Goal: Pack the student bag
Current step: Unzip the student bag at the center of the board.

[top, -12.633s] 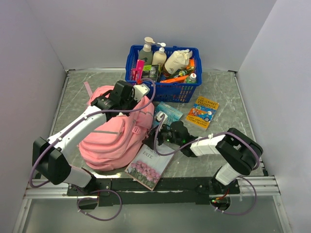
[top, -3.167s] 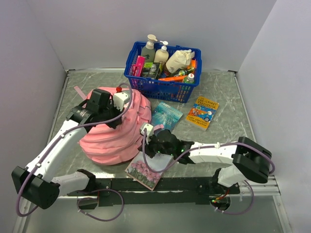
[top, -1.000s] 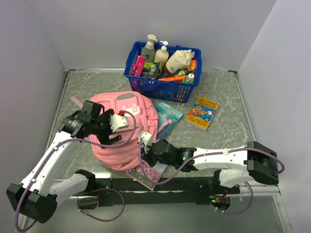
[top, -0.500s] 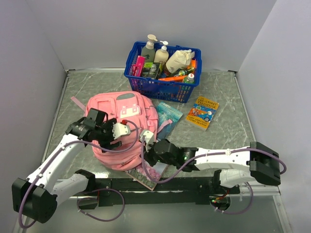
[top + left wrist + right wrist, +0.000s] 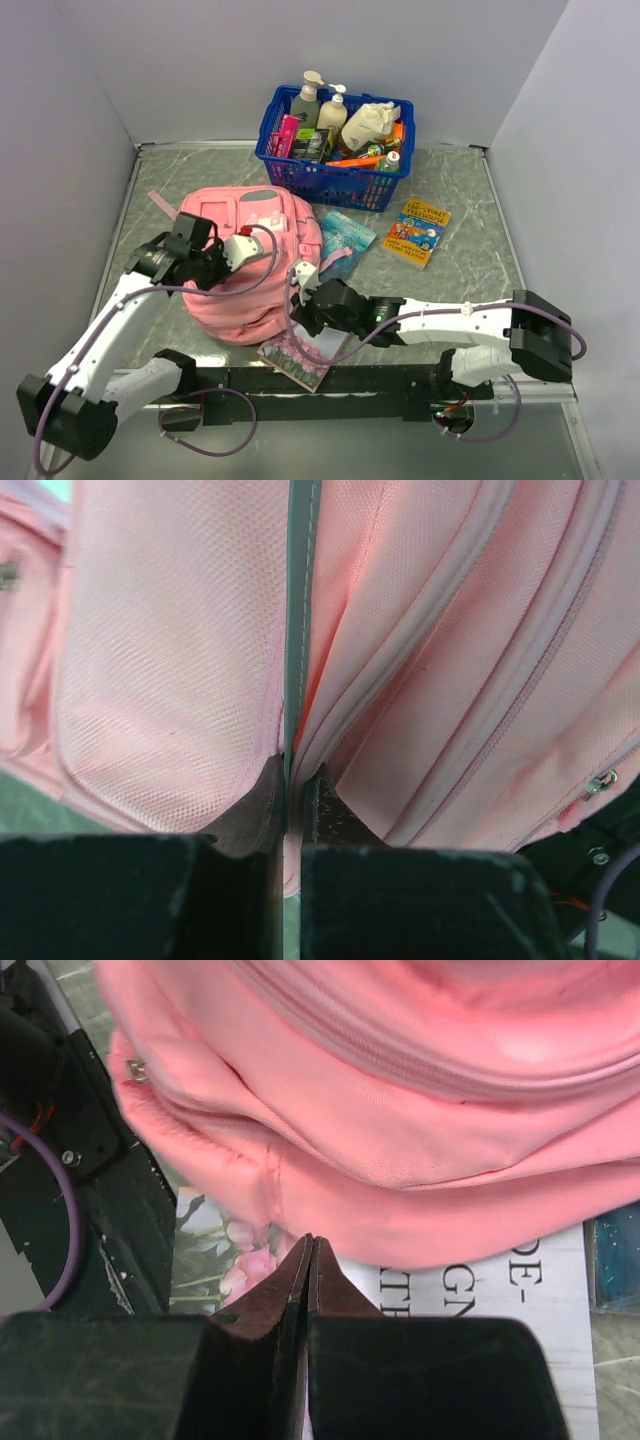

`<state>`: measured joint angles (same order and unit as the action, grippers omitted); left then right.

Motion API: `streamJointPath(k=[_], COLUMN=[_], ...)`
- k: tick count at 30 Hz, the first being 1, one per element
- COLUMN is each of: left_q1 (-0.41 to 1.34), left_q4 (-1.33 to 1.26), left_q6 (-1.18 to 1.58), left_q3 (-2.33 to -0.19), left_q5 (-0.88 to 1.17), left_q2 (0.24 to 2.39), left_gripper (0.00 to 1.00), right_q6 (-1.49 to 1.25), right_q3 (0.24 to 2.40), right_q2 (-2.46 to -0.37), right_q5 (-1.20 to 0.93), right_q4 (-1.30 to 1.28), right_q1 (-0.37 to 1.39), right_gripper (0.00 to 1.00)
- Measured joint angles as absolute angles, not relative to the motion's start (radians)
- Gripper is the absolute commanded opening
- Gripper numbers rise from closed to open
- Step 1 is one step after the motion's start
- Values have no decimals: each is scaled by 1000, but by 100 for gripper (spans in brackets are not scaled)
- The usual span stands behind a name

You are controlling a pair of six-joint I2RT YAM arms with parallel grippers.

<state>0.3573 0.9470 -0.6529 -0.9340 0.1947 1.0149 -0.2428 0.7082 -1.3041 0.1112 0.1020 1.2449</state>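
Observation:
The pink student bag [image 5: 262, 235] lies front-up on the table at centre left. My left gripper [image 5: 207, 268] presses into its left side. In the left wrist view the gripper [image 5: 293, 780] is shut on a fold of the bag [image 5: 170, 660], pinching a grey-edged seam [image 5: 300, 600] between the pads. My right gripper [image 5: 300, 298] sits at the bag's near right edge. In the right wrist view it [image 5: 311, 1245] is shut, tips just under the bag's bottom edge [image 5: 420, 1210] with nothing visible between them, over a flower-cover book [image 5: 470, 1280].
The flower-cover book [image 5: 300, 358] lies partly under the bag at the near edge. A teal item [image 5: 345, 232] and a yellow-orange book [image 5: 417, 232] lie to the right. A blue basket [image 5: 335, 185] of bottles stands at the back.
My left gripper was open a second ago and has now shut on the bag's fabric. The bag has shifted a little, and the right gripper is now shut at its near edge.

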Motion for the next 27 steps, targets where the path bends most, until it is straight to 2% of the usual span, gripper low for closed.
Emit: streamJointPath(k=[12, 20, 21, 22, 23, 25, 26, 27], left_q1=[340, 329, 329, 329, 329, 331, 331, 332], left_q4=[1192, 1234, 1221, 1206, 1177, 1123, 1102, 1082], left_q6=[-551, -501, -491, -484, -479, -476, -476, -476], left_q3=[-1221, -1239, -1232, -1221, -1198, -1142, -1115, -1088], left_q5=[224, 281, 284, 287, 291, 295, 299, 303], left_q2=[916, 941, 945, 948, 949, 961, 970, 984], left_gripper=[1, 1, 1, 1, 1, 1, 1, 1], right_q6=[-266, -222, -215, -210, -208, -211, -205, -203], right_q3=[899, 1308, 1332, 1336, 1326, 1255, 1193, 1125], right_q2=[-1494, -1743, -1752, -1750, -1740, -1697, -1664, -1626], right_q5=[-13, -122, -125, -125, -123, -113, -105, -92], right_q4=[24, -109, -113, -111, -111, -82, -63, -42], right_q1=[1130, 950, 941, 932, 925, 917, 915, 915], right_gripper=[0, 0, 4, 12, 38, 55, 71, 76])
